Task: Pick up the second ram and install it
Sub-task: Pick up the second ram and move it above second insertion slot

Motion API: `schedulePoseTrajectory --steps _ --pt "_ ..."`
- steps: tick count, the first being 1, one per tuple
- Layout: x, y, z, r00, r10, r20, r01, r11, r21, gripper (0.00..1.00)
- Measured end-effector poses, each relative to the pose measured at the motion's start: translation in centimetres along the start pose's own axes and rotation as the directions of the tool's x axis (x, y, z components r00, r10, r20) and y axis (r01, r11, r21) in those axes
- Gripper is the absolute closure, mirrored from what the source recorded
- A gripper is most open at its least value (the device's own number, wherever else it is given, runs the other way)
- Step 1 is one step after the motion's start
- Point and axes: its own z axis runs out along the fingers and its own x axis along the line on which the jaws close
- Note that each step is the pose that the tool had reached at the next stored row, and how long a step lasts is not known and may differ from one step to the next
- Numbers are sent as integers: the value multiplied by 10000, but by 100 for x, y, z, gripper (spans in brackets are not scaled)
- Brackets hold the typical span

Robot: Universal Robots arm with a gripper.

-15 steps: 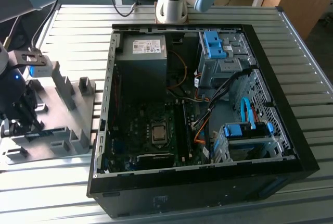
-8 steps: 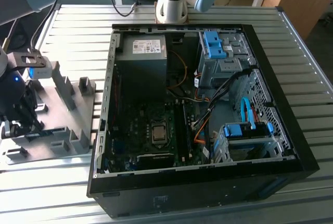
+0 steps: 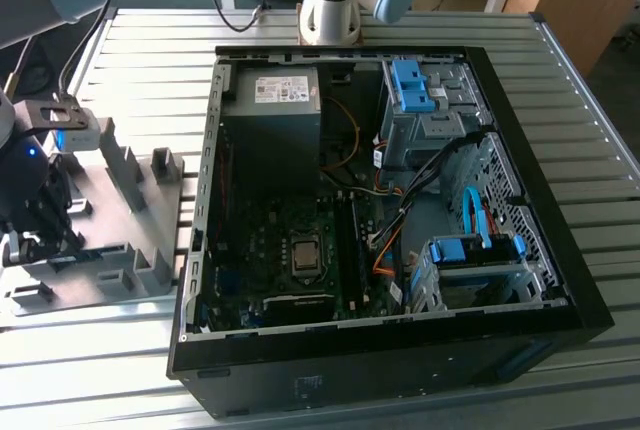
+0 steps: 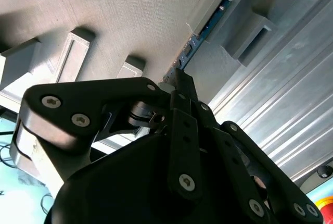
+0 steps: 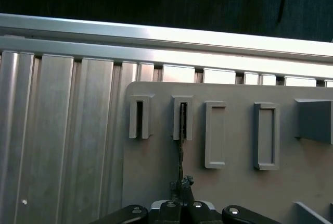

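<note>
The second ram stands on edge on the grey fixture plate, with its far end in a slotted fixture block. In the second wrist view the second ram shows as a thin blue board running out from between the dark fingers. My gripper is shut on its near end, with the fingers close together around the board. In the exterior view my gripper is low over the fixture plate at the exterior view's left, beside the open computer case.
Inside the case lie the motherboard with its processor socket, memory slots, a power supply, blue drive cages and loose cables. More grey blocks stand on the fixture plate. All of it rests on a ribbed aluminium table.
</note>
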Motion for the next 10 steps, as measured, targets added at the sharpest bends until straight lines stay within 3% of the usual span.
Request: schedulePoseTrajectory --steps 1,3,5,6,10 --pt "0 0 0 10000 0 0 0 10000 0 89" --pt "0 0 0 10000 0 0 0 10000 0 77" --pt "1 0 0 10000 0 0 0 10000 -1 77" --pt "1 0 0 10000 0 0 0 10000 0 71" --pt "22 8 41 10000 -6 15 6 10000 1 71"
